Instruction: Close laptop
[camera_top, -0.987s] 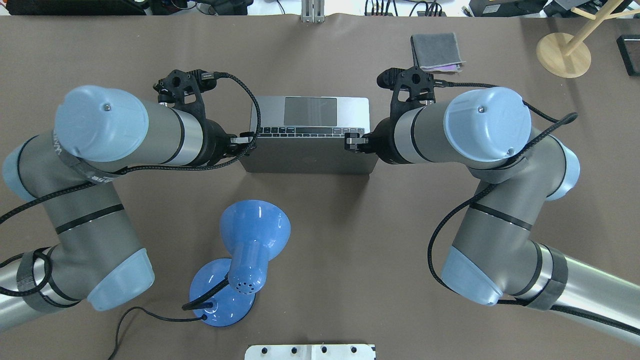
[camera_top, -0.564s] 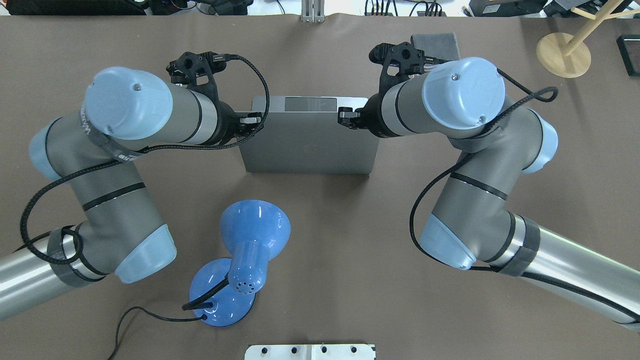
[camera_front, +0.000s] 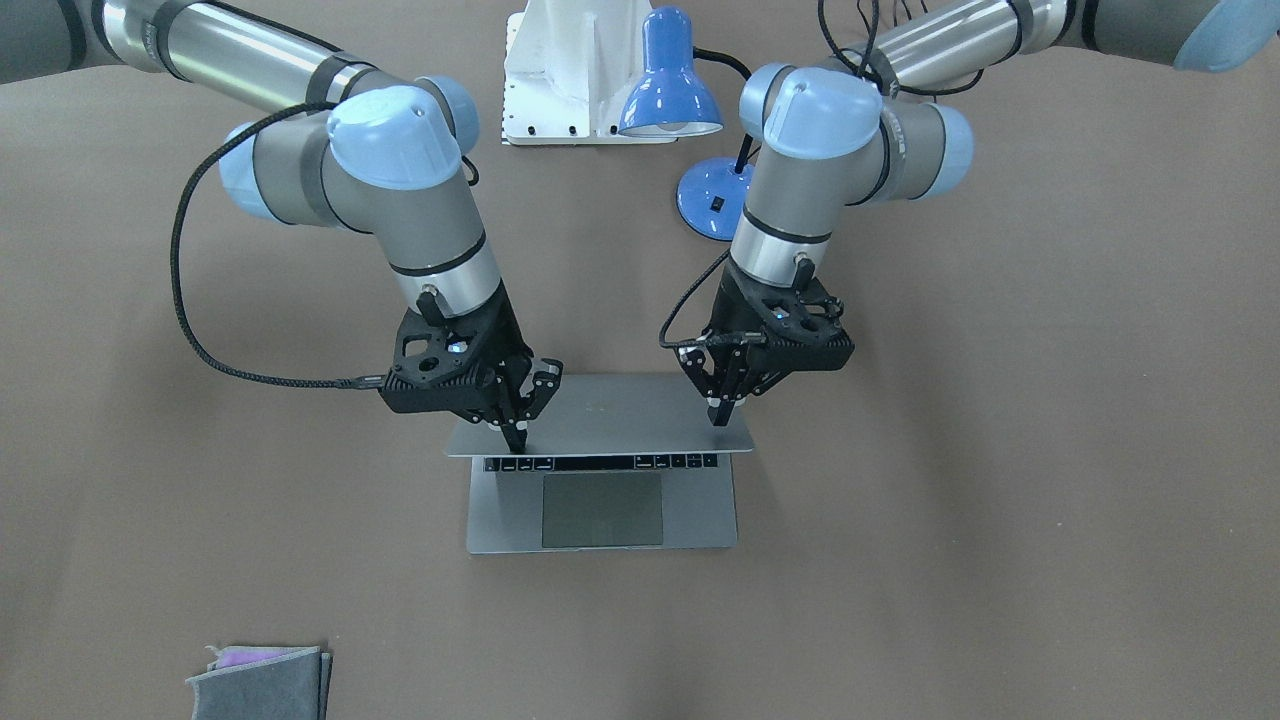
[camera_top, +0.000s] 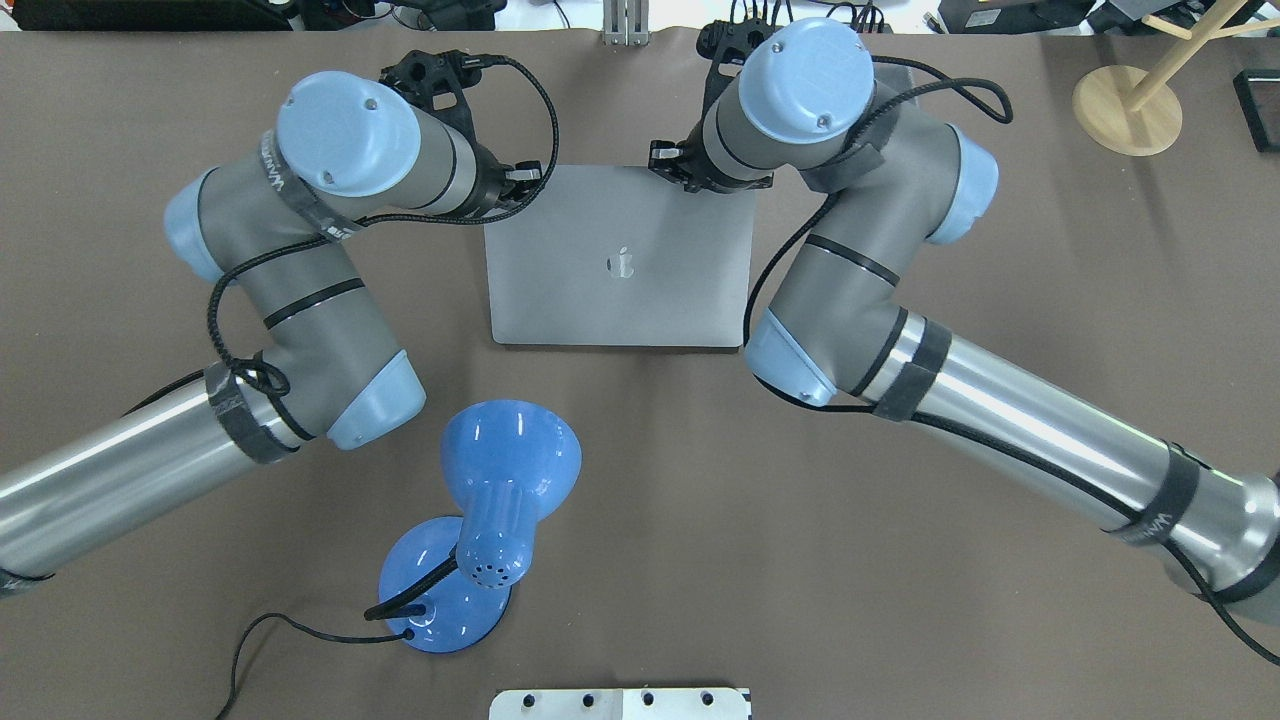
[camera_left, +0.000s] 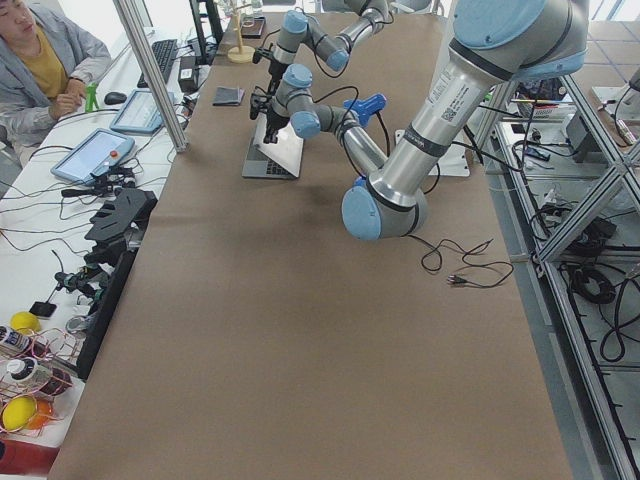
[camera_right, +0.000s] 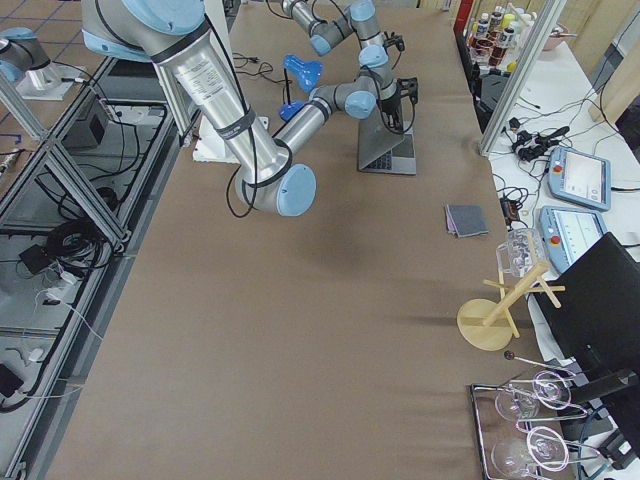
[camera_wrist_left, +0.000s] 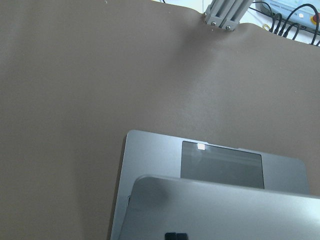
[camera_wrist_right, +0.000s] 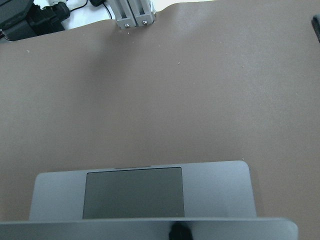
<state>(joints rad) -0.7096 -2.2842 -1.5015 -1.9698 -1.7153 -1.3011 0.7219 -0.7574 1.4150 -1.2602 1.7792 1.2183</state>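
Note:
The grey laptop (camera_top: 620, 262) lies in the middle of the table with its lid lowered partway over the base. In the overhead view the lid and its light logo hide the keys. In the front view the lid (camera_front: 600, 415) hangs over the keyboard, and the last key row and trackpad (camera_front: 602, 510) still show. My left gripper (camera_front: 720, 412) is shut, its tips on the lid's free edge at one corner. My right gripper (camera_front: 517, 438) is shut, its tips on the same edge at the other corner. Both wrist views show the lid edge (camera_wrist_left: 220, 210) (camera_wrist_right: 150, 229) over the trackpad.
A blue desk lamp (camera_top: 500, 480) stands on my side of the laptop, near the left arm. A small folded grey cloth (camera_front: 260, 680) lies at the table's far edge. A wooden stand (camera_top: 1127, 108) is at the far right corner. A white mount plate (camera_top: 620, 703) is at my base.
Both grippers have moved away from me across the table, pushing the lid's top edge. The lid has swung from nearly upright down to about halfway, now covering the keys and trackpad from above.

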